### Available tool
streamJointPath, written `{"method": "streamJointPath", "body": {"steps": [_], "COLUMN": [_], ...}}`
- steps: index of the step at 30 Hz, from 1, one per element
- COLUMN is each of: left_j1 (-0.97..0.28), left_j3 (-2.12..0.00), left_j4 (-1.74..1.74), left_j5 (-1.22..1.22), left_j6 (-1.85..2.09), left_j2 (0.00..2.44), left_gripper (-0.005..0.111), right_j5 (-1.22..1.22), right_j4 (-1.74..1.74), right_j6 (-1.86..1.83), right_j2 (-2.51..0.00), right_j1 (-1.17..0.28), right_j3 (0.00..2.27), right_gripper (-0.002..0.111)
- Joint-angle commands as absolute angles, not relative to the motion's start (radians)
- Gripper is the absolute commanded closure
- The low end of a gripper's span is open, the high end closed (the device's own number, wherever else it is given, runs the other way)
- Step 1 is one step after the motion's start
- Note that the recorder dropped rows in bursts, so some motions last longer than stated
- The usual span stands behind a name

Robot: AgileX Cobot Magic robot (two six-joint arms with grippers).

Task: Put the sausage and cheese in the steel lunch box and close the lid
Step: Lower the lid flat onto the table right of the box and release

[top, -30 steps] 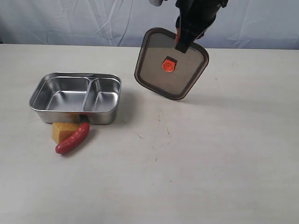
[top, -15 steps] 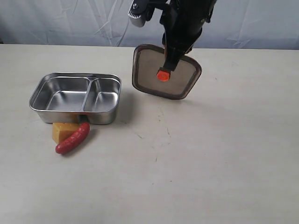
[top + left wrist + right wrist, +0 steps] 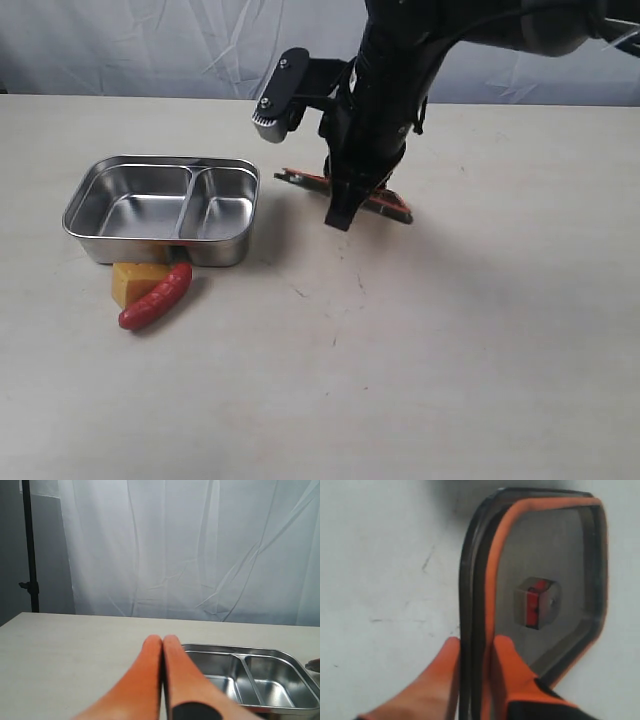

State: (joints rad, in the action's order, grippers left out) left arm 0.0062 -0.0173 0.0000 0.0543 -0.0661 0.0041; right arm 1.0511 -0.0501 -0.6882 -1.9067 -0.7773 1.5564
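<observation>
Bright even light, soft shadows, glinting steel lunch box [image 3: 215,251], blurred foregrounds

You have: pale table [image 3: 480,380], faint dark scuffs [image 3: 300,292] on its top | wrinkled white curtain [image 3: 175,545] behind it | thin black stand [image 3: 30,555] upright at the curtain's edge

On the one bench [image 3: 480,360] I count one steel lunch box [image 3: 215,252], split into two compartments. One sausage [image 3: 156,296] and one cheese [image 3: 132,280] wedge, both at the box's seven o'clock. One lid [image 3: 555,555], carrying one small orange-red valve [image 3: 537,602] in its middle. One black arm [image 3: 385,90] shows over the bench. The left fingers [image 3: 145,680] number two, the right fingers [image 3: 507,665] two as well, four orange ones altogether.
</observation>
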Motion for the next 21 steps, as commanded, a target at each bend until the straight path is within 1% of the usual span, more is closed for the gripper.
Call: {"method": "streamJointPath", "body": {"steps": [1,11,17,19,21], "left_j1": [-0.003,-0.003,-0.003,-0.003,-0.003], "left_j3": [-0.016,-0.016,-0.016,-0.016,-0.016], "left_j4": [-0.008,-0.005,-0.005,-0.017,-0.128], "left_j5": [0.06,0.06,0.06,0.042,-0.033], "left_j6": [-0.069,-0.069,-0.069,-0.072,-0.092], "left_j2": [0.0,0.0,0.0,0.0,0.0], "left_gripper": [0.107,0.107,0.107,0.107,0.107], "right_j5": [1.068,1.045,1.024,1.012,0.985], "right_j4": [-0.147,-0.17,-0.168,-0.164,-0.121], "right_j6": [-0.681,-0.681,-0.681,-0.674,-0.599], "right_j2": [-1.911,-1.911,-1.911,-1.911,-1.909], "right_j1": [-0.802,-0.834,-0.836,-0.836,-0.836], "right_j3": [1.513,1.409,1.397,1.397,1.397], "right_gripper": [0.109,0.109,0.109,0.109,0.109]}}
